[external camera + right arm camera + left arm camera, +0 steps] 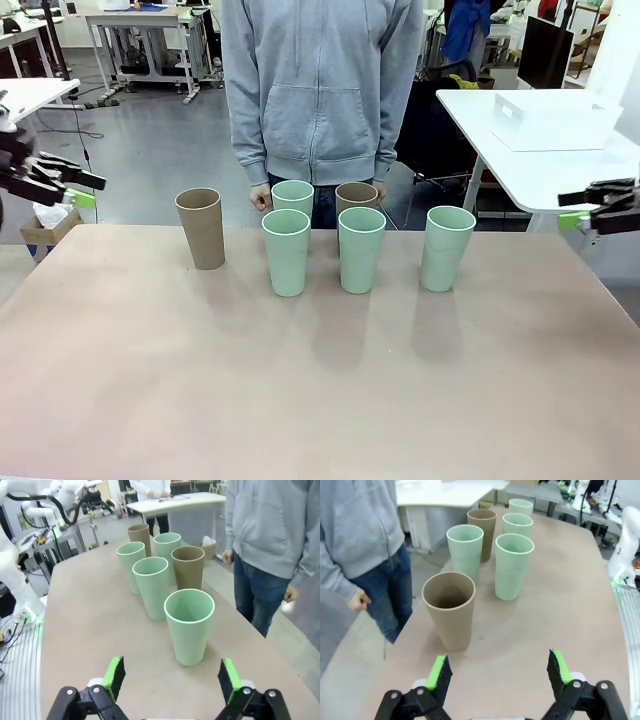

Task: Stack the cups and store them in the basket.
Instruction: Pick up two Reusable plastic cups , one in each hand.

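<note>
Several pale mint cups and two tan-brown cups stand upright across the far half of the table. In front are a brown cup [201, 228] and mint cups [286, 252], [361, 249], [446, 247]. Behind them are a mint cup [292, 195] and a brown cup [357, 194]. The white basket [553, 120] sits on a separate table at the far right. My left gripper [85, 190] hovers open off the table's left edge, facing the brown cup [450, 610]. My right gripper [568, 208] hovers open off the right edge, facing a mint cup [190, 625]. Both grippers hold nothing.
A person in a grey hoodie [320, 80] stands at the far edge with hands hanging behind the back cups. The pinkish tabletop [320, 390] lies bare in front of the cups. Other white tables stand beyond.
</note>
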Robot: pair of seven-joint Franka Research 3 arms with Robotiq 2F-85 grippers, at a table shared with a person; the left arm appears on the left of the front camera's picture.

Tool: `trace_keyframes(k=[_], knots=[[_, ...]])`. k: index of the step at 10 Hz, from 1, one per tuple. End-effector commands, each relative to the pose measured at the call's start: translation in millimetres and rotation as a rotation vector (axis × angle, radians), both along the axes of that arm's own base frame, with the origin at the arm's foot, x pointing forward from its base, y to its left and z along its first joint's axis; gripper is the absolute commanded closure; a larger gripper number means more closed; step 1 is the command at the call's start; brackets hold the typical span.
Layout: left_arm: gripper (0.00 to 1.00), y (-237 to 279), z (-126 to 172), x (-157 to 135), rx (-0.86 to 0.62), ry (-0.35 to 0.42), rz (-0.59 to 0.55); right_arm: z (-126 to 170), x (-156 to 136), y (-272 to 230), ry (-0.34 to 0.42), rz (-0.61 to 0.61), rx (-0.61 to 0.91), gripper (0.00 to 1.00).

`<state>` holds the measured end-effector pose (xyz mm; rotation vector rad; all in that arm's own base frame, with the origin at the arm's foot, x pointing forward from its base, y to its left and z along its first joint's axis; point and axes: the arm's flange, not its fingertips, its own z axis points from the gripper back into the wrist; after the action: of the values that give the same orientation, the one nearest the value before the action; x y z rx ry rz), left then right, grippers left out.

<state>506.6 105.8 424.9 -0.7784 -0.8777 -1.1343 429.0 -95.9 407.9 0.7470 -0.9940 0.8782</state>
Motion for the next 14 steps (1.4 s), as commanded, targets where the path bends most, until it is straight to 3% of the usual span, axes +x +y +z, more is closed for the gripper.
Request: trace_keyframes(k=[1,3,5,6,10,11,12,14], knots=[[0.00,4,-30,19,-0.101,-0.094,-0.079,-34,17,8,-0.059,0.028,0.059,0.00],[0.00,0,-67,39,-0.163,-0.140,-0.080,-65,24,17,-0.092,0.044,0.094,0.00],[0.00,-3,-87,53,-0.221,-0.121,-0.056,-89,27,26,-0.141,0.051,0.100,0.00],[0.00,-4,-81,36,-0.139,-0.119,-0.060,-74,19,24,-0.062,0.044,0.081,0.00],[0.00,-4,-81,36,-0.139,-0.119,-0.060,-74,19,24,-0.062,0.044,0.081,0.00],[0.00,-3,-84,43,-0.154,-0.123,-0.060,-81,20,23,-0.084,0.044,0.082,0.00],[0.00,-3,-100,62,-0.196,-0.105,-0.081,-91,35,27,-0.072,0.058,0.117,0.00],[0.00,0,-117,73,-0.256,-0.126,-0.114,-109,58,32,-0.076,0.089,0.148,0.00]])
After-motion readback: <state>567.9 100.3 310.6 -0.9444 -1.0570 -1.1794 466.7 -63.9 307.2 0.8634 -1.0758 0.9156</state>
